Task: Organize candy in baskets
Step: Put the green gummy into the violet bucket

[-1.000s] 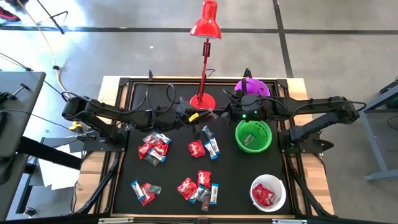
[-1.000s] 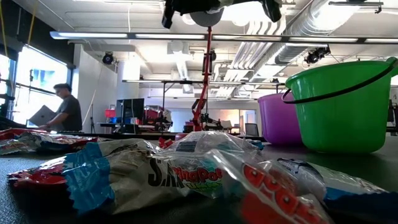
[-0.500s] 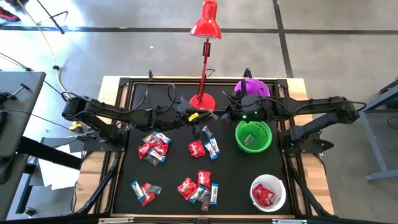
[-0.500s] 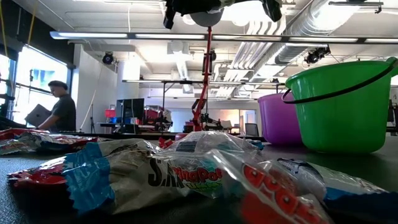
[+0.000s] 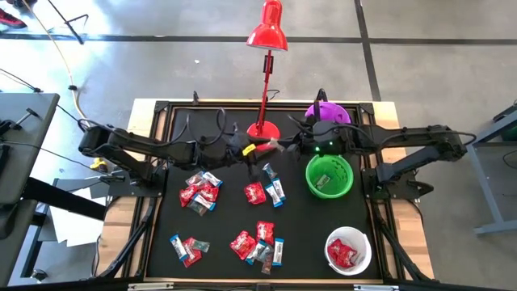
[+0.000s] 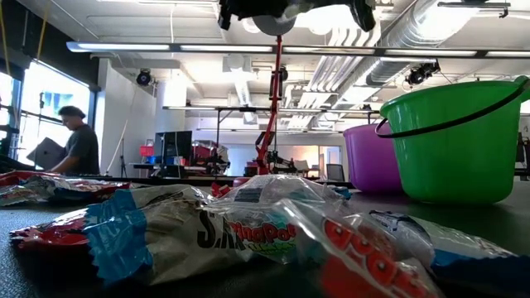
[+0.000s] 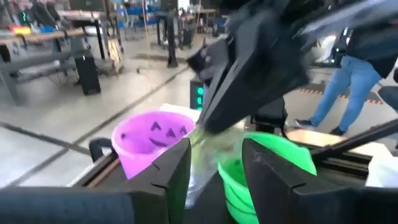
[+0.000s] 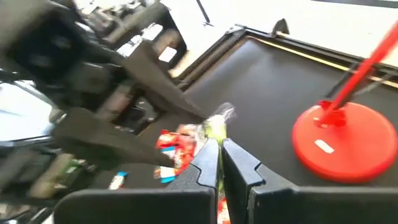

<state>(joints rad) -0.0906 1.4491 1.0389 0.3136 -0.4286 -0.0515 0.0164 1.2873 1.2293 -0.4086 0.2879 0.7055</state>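
Above the bench (image 5: 161, 202), both arms meet in mid-air near the red lamp's base (image 5: 263, 132). The right pincer (image 5: 280, 146) is pressed together on a pale, crinkly candy wrapper (image 8: 217, 125), seen pinched at its fingertips in the right wrist view. The left pincer (image 5: 257, 149) faces it from the other side with its fingers (image 7: 175, 167) spread, and the same wrapper (image 7: 202, 155) hangs in the gap between them, just beside both without a clear grip from that side.

The 3 baskets stand on the right half of the bench: the purple basket (image 5: 327, 113) at the far edge, the green basket (image 5: 329, 177) just in front of it with a single piece inside, and the white basket (image 5: 348, 250) near the front, holding red sweets.

Loose candy lies on the black surface in several heaps: a cluster (image 5: 199, 192) to the left, a small group (image 5: 265, 191) in the middle, another (image 5: 258, 244) toward the front, and three pieces (image 5: 187, 248) at the front left.

In the room beyond, a person (image 6: 73, 141) stands at a far desk.
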